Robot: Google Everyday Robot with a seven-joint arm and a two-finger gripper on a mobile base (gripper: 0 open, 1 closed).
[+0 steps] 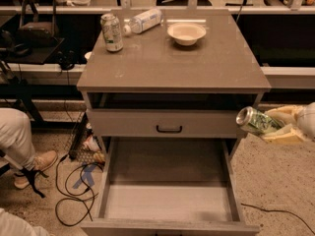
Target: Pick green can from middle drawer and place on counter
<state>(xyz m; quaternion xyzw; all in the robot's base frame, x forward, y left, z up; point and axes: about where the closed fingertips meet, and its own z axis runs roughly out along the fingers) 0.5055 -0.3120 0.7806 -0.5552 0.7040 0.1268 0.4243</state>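
Observation:
My gripper (pixel 275 124) sits at the right edge of the camera view, beside the cabinet's right side and just below the counter's level. Its pale fingers are shut on the green can (pixel 255 121), which lies tilted on its side with a silver end facing left. The can hangs in the air off the front right corner of the counter (pixel 172 65). The middle drawer (pixel 167 200) is pulled out below, its bare grey floor showing.
On the counter stand a whitish can with a silver top (pixel 111 32), a lying plastic bottle (pixel 143 21) and a pale bowl (pixel 186 33). A shut drawer front with a black handle (pixel 169 129) sits above. A person's leg and shoe (pixel 27 156) and cables (pixel 74 191) lie at left.

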